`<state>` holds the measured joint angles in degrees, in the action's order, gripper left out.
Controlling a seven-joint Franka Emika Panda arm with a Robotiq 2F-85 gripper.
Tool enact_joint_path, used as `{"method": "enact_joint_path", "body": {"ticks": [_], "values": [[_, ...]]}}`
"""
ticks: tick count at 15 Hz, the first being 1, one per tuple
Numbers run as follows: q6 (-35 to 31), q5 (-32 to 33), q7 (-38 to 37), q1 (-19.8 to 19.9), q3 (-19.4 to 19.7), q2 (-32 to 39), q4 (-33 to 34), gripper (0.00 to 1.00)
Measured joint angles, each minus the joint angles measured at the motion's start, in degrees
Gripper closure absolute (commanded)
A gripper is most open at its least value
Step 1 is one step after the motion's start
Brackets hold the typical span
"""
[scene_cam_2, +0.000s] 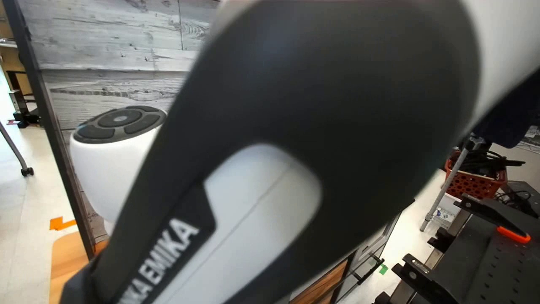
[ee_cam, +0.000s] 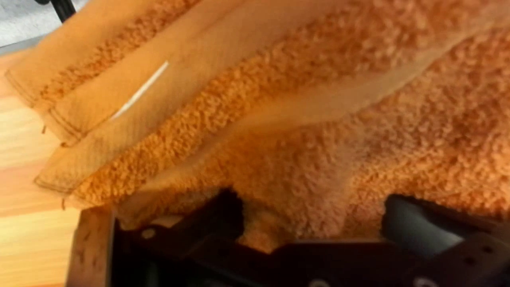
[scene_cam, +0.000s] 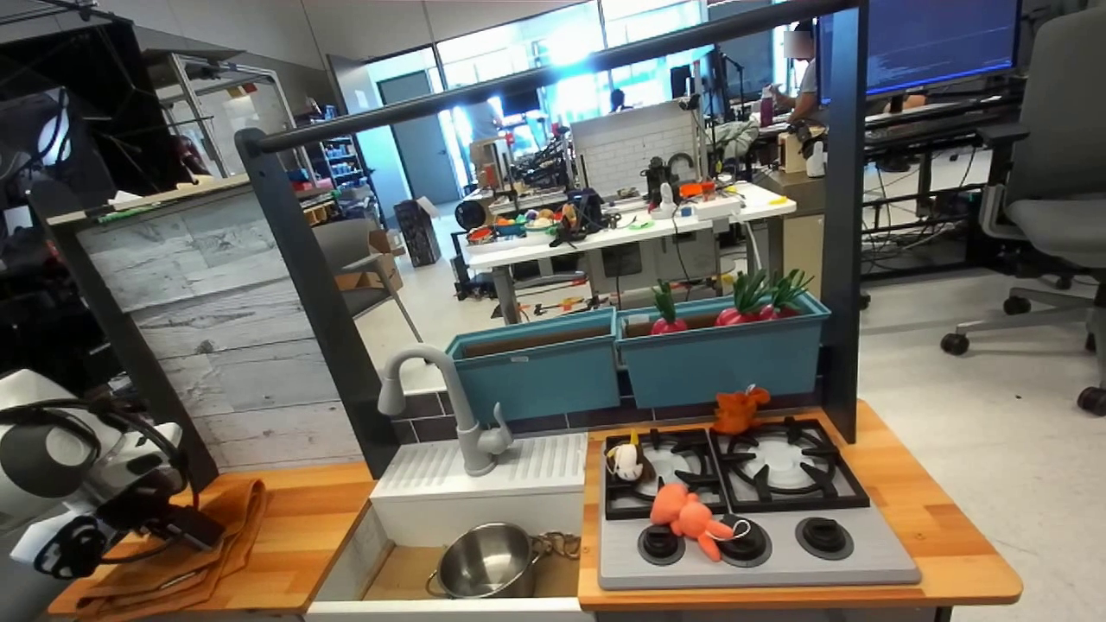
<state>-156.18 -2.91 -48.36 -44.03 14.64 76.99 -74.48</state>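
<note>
Arm (scene_cam_2: 270, 169) and planks (scene_cam: 218, 337) in both exterior views (wrist view very near the cloth (ee_cam: 303, 119))

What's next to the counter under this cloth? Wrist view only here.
Observer: In an exterior view, a sink adjoins the counter that bears the cloth.
Operator: Anything in it?
Observer: Yes, a metal pot.
Operator: And past the sink?
Observer: A stove with a coral-colored toy lying on it.
</note>
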Motion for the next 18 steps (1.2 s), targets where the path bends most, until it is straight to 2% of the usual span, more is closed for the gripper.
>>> {"method": "enact_joint_path", "body": {"ticks": [2,5,7,9,13,18], "values": [[0.28,-0.01,-2.24,1.51,2.51,2.13,3.06,0.0],[0.27,-0.03,-5.75,6.75,5.3,3.36,3.88,0.0],[0.13,-0.03,-7.15,10.67,5.96,3.27,3.04,0.0],[-0.22,-0.09,-7.19,12.71,5.91,2.66,1.75,0.0],[-3.24,3.44,-5.81,11.51,3.06,1.37,-0.14,0.0],[-7.06,6.03,-2.86,4.82,-3.46,0.93,1.0,0.0]]}}
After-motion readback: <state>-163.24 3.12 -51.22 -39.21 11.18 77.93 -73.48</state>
